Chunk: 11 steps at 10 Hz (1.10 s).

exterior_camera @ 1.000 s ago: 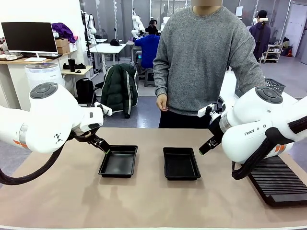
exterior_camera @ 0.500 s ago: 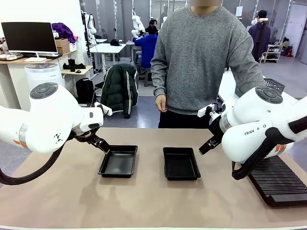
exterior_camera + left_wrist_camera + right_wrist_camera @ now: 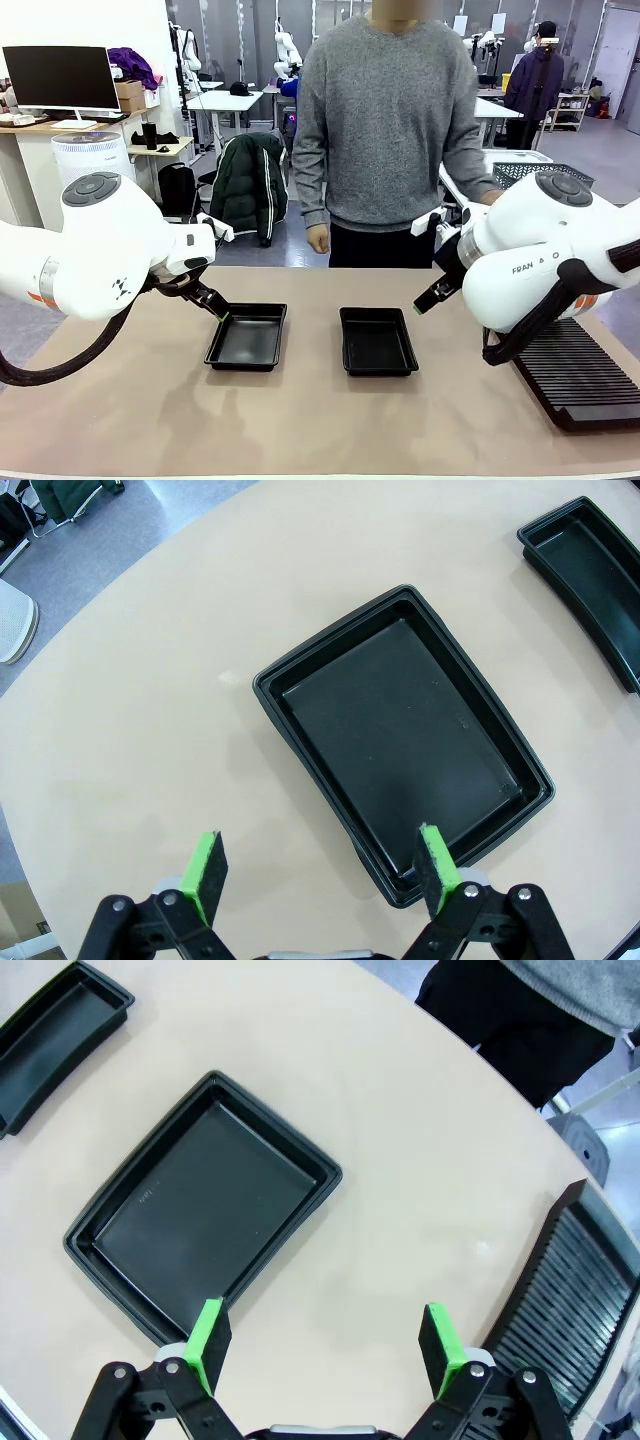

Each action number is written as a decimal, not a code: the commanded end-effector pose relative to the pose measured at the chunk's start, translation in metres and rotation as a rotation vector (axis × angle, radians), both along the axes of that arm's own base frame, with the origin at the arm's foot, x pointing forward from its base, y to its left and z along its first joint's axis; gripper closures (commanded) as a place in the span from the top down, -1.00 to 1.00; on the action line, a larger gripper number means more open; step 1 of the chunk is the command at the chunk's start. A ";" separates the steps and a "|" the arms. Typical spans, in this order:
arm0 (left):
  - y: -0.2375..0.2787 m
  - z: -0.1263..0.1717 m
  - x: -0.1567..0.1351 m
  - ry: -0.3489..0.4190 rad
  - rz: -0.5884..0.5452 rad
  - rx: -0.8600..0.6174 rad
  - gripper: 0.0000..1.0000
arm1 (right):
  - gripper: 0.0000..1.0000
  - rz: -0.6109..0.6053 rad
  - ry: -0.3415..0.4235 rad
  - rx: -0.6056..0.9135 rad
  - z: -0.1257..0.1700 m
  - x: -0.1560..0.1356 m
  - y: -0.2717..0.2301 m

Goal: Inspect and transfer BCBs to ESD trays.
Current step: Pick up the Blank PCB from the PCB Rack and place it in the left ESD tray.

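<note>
Left hand (image 3: 320, 865) wide open, shallow black rectangular plastic tray (image 3: 400, 745) at its 1 o'clock. Right hand (image 3: 323, 1332) wide open, second black tray (image 3: 200, 1210) at its 10 o'clock, both on tan surface (image 3: 150, 680).

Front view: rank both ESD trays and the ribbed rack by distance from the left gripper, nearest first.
1. Left ESD tray, just under the left gripper.
2. Right ESD tray, table centre.
3. Ribbed rack, far right edge.
</note>
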<state>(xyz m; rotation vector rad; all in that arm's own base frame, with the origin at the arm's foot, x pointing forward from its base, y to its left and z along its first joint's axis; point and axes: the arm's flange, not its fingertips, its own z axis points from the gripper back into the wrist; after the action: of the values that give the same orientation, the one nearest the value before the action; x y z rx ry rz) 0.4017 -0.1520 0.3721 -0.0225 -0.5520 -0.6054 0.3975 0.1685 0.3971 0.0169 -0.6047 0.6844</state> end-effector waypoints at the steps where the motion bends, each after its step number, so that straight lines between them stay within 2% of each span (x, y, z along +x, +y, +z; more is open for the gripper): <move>1: 0.000 0.000 0.000 0.000 0.001 0.000 1.00 | 1.00 0.061 -0.021 -0.032 0.040 -0.001 -0.011; 4: 0.000 0.000 0.000 0.000 0.001 0.000 1.00 | 1.00 0.121 -0.055 -0.078 0.112 0.002 -0.031; 7: 0.000 0.000 0.000 0.000 0.001 0.000 1.00 | 1.00 0.251 -0.069 -0.150 0.183 0.004 -0.058; 9: 0.000 0.000 0.000 0.000 0.001 0.000 1.00 | 1.00 0.349 -0.045 -0.216 0.215 0.008 -0.081; 11: 0.000 0.000 0.000 0.000 0.001 0.000 1.00 | 1.00 0.525 -0.001 -0.299 0.237 0.011 -0.105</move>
<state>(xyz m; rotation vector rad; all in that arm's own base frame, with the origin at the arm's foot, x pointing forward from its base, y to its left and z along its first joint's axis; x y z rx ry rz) 0.4017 -0.1522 0.3722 -0.0224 -0.5521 -0.6059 0.4005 0.0707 0.6281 -0.1047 -0.5329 1.1668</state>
